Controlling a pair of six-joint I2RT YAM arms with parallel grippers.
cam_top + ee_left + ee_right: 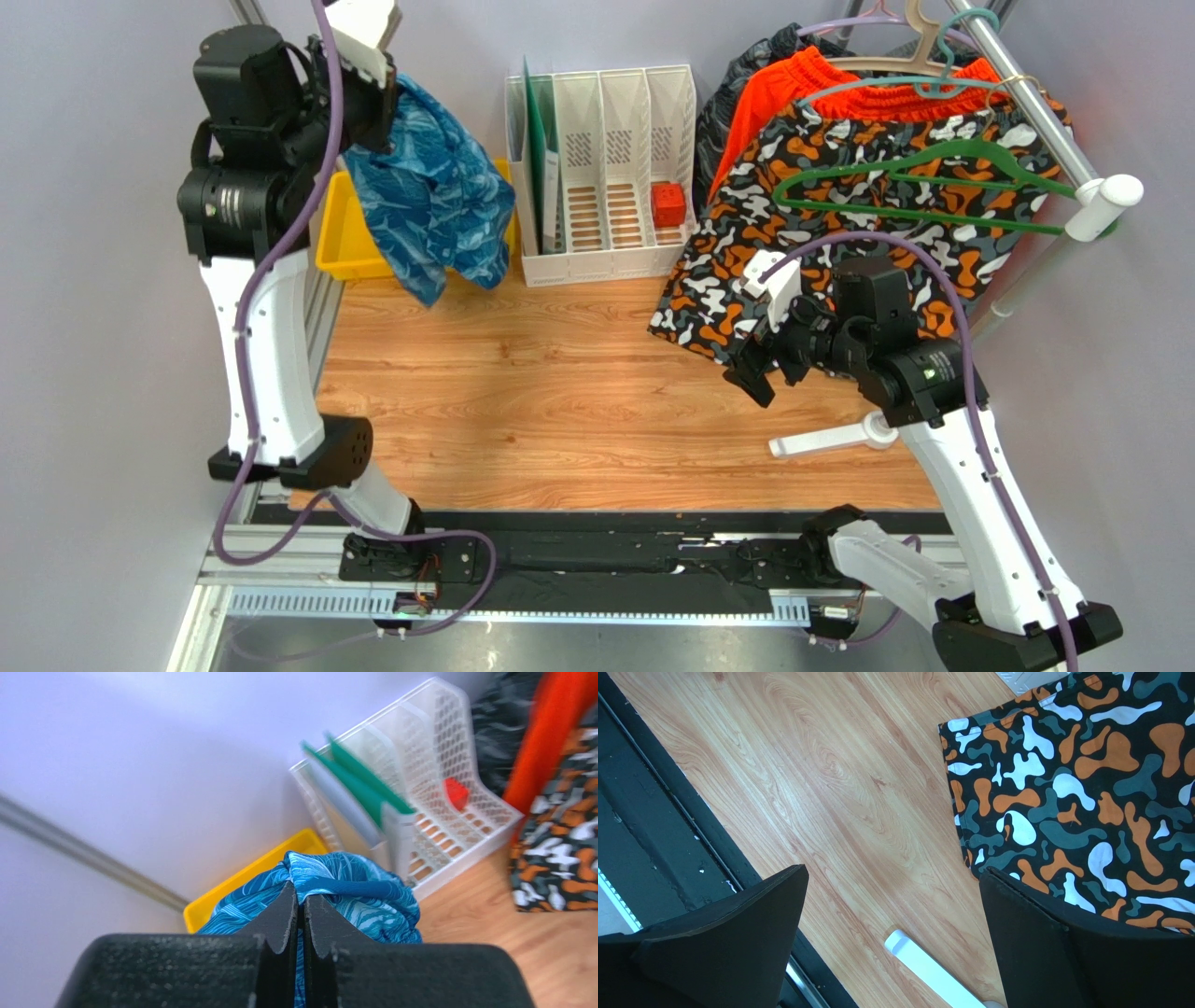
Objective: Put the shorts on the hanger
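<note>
Hanging from the left gripper (376,87), the shorts (428,196) are a bunched drape of thin blue fabric with a lighter teal leaf print. They are held up at the far left of the table (561,406), above the yellow bin (344,231). In the top view their long axis runs from the gripper toward the near right, loose end lowest. In the left wrist view the two black pads are pressed together with a fold of the cloth pinched between them.

The hanger (926,182) is thin dark green plastic. It hangs at the far right by the metal rail (1038,112), in front of the camouflage shorts (786,238), with its crossbar running left to right in the top view.

The right gripper (758,367) hovers over the wood-grain tabletop with its jaws spread wide and nothing between them, near the hem of the camouflage shorts. A white rod (828,441) lies on the table near it.

A white perforated plastic file rack (603,168) stands at the back, with green folders (537,154) in its left slots and a small red object (668,206) in its right one. Plain orange shorts (842,84) hang behind the camouflage pair.
</note>
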